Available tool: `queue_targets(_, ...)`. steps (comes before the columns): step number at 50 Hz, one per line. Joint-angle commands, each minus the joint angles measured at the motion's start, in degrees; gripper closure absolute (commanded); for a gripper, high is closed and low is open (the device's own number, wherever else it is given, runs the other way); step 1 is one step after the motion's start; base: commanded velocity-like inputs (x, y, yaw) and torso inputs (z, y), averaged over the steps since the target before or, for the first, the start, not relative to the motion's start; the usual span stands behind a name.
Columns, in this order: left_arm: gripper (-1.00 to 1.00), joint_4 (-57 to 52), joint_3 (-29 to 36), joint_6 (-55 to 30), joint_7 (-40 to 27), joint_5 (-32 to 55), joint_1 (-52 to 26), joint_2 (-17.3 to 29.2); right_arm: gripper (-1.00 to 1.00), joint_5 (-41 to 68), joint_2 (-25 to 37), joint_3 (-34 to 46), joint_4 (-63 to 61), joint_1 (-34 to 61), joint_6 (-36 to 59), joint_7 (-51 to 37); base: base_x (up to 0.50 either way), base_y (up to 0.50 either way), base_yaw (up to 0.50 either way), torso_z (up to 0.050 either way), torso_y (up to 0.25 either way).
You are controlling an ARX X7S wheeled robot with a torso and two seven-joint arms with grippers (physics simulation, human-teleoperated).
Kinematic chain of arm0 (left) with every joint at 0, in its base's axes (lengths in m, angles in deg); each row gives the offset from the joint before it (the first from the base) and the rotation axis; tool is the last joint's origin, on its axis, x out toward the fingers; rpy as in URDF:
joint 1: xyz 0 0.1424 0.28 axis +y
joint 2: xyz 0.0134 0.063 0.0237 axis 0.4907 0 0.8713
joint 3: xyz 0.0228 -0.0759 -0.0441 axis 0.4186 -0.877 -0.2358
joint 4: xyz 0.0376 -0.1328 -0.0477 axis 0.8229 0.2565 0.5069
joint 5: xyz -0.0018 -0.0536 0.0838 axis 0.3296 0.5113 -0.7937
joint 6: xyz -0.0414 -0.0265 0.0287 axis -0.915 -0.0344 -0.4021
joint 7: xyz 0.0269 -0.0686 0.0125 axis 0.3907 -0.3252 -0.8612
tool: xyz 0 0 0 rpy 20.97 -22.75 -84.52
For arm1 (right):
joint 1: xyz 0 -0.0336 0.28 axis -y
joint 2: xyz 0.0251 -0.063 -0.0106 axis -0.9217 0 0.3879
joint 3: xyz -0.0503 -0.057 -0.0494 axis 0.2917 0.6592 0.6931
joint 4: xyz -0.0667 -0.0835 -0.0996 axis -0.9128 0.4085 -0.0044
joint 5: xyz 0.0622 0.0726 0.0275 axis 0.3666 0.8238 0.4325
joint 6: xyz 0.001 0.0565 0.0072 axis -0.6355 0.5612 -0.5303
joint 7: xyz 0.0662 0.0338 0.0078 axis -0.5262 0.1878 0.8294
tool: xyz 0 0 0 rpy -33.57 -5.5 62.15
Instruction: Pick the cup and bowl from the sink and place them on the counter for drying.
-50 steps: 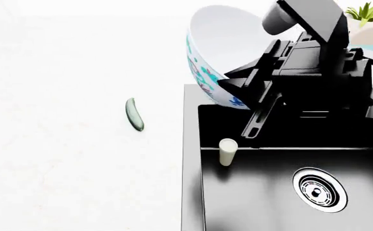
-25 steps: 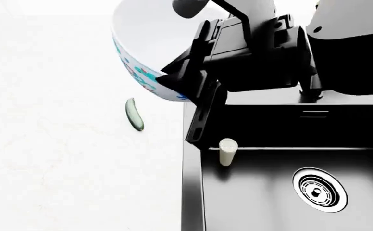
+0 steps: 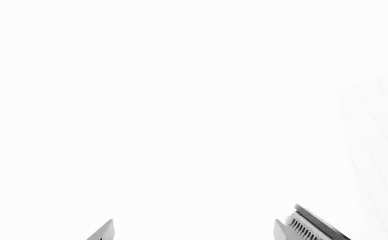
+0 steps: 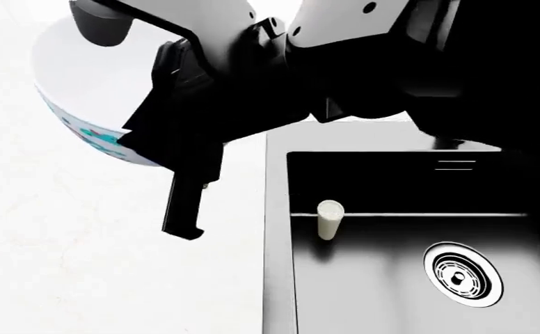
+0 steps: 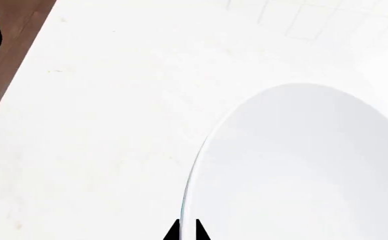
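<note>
1. Bowl point(image 4: 70, 104): tilted, held up over the white surface point(image 4: 84, 264), left of the sink point(image 4: 391, 278).
2. Right tool point(image 5: 186, 231): clamped on the bowl's rim.
3. Cup point(image 4: 330, 219): upright inside the sink, by its left wall.
4. Left tool point(image 3: 194, 229): fingers spread apart, holding nothing.

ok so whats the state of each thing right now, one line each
bowl: lifted, tilted, held by its rim above the counter, not set down
right gripper: shut on the bowl's rim
cup: upright in the sink, untouched
sink: no water visible, drain uncovered
left gripper: open, holding nothing
</note>
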Motion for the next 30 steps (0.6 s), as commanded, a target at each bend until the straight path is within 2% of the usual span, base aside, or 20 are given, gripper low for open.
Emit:
queue_targets(1, -1.00, -0.2, -1.1, -0.1, 0.0, 0.7, 0.3, 0.2, 1.00, -4.2, -5.5, 2.9, 4.5, 0.8, -4.9, 3.2, 0.00, 0.00, 0.00, 0.000, 0.000)
queue_targets(11, -1.00, -0.2, -1.4, 0.1, -0.3, 1.5, -0.1, 0.7, 1.00, -5.6, -9.6, 5.1, 8.4, -0.1, -7.5, 4.0, 0.00, 0.00, 0.00, 0.000, 0.001)
queue_targets(30, -1.00, -0.5, -3.3, -0.8, 0.0, 1.6, 1.5, 0.0, 1.00, -2.4, -12.5, 9.5, 12.1, -3.0, -11.7, 0.2, 0.00, 0.00, 0.00, 0.000, 0.000)
